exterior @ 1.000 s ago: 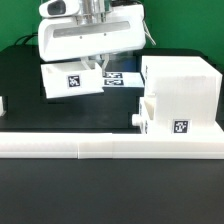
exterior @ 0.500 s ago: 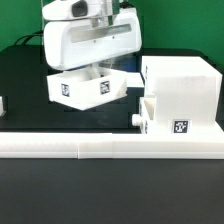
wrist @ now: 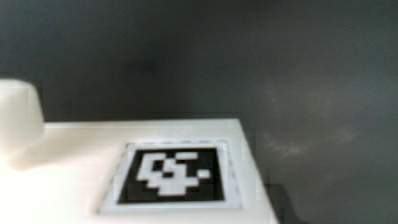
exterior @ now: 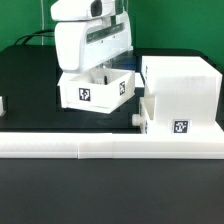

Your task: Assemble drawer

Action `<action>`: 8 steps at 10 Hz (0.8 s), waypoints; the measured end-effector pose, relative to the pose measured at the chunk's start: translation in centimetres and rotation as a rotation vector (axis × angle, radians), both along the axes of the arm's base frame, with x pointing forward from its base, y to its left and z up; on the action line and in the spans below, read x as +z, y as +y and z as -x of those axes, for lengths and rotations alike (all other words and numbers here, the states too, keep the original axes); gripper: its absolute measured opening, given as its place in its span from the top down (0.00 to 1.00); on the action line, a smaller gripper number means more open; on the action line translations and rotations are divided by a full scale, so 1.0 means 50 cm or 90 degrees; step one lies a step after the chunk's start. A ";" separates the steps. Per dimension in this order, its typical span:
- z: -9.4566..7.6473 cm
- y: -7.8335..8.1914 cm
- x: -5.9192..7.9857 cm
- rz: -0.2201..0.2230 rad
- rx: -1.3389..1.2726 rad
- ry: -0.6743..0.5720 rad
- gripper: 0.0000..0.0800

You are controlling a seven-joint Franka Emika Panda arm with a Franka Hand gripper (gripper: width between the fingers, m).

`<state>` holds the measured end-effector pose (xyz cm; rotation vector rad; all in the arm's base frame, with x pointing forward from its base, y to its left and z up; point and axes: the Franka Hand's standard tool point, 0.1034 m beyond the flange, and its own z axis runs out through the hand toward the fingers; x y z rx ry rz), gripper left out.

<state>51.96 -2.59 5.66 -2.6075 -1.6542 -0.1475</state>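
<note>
My gripper (exterior: 97, 67) reaches down into a white open-topped drawer box (exterior: 95, 92) and is shut on its wall, holding it just off the black table. The box carries marker tags on two faces. It hangs close to the left side of the white drawer housing (exterior: 182, 80) in the exterior view. A second drawer (exterior: 172, 118) with a round knob (exterior: 136, 117) sits low in that housing. In the wrist view I see a white panel of the held box (wrist: 71, 150) with a tag (wrist: 173, 173); my fingers do not show there.
A long white rail (exterior: 90, 146) runs along the table's front. A small white part (exterior: 2, 103) lies at the exterior view's left edge. A white rounded shape (wrist: 15, 110) shows in the wrist view.
The held drawer box has turned level and moved toward the exterior view's right, closer to the housing. It now hides the marker board that showed behind it.
</note>
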 end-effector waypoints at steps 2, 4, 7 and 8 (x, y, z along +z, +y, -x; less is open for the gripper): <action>-0.011 -0.001 0.000 0.019 0.143 0.000 0.95; -0.026 0.004 -0.005 0.037 0.243 -0.008 0.95; -0.031 0.007 -0.004 0.036 0.246 -0.001 0.95; -0.041 0.015 -0.002 0.036 0.250 0.001 0.95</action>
